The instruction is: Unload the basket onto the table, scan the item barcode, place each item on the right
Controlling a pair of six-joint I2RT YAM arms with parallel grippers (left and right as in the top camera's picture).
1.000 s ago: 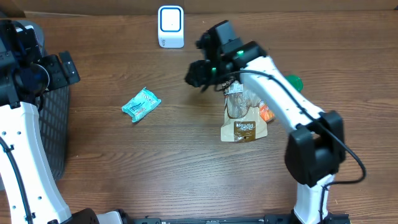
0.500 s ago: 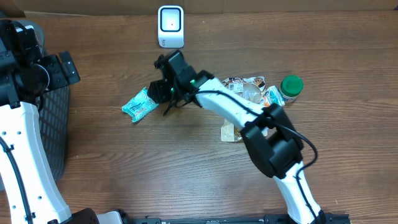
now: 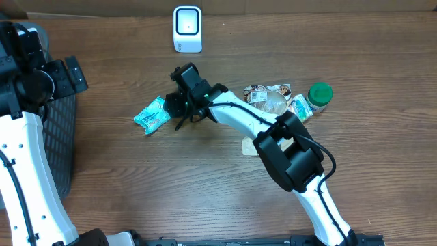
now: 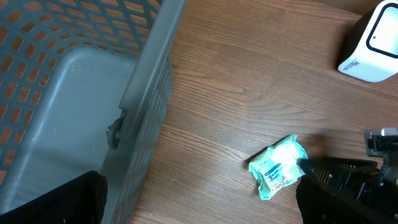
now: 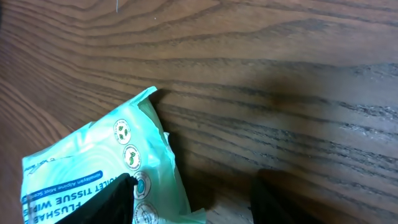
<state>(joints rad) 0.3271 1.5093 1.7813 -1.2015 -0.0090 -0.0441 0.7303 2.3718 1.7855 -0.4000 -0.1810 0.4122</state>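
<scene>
Hovering half-open at the wipes pack [image 3: 154,113], your right gripper [image 3: 181,117] holds nothing; the pack lies at its nine o'clock. Your left gripper [image 4: 199,199] hangs wide open and empty

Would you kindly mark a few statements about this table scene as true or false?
1. The wipes lie on the table, right by the right claw. True.
2. The scanner sits in the basket. False: it stands on the table, at the far edge.
3. The left claw is open and empty. True.
4. The right claw holds the jar. False: the jar stands on the table, well away from that claw, which is open.
</scene>
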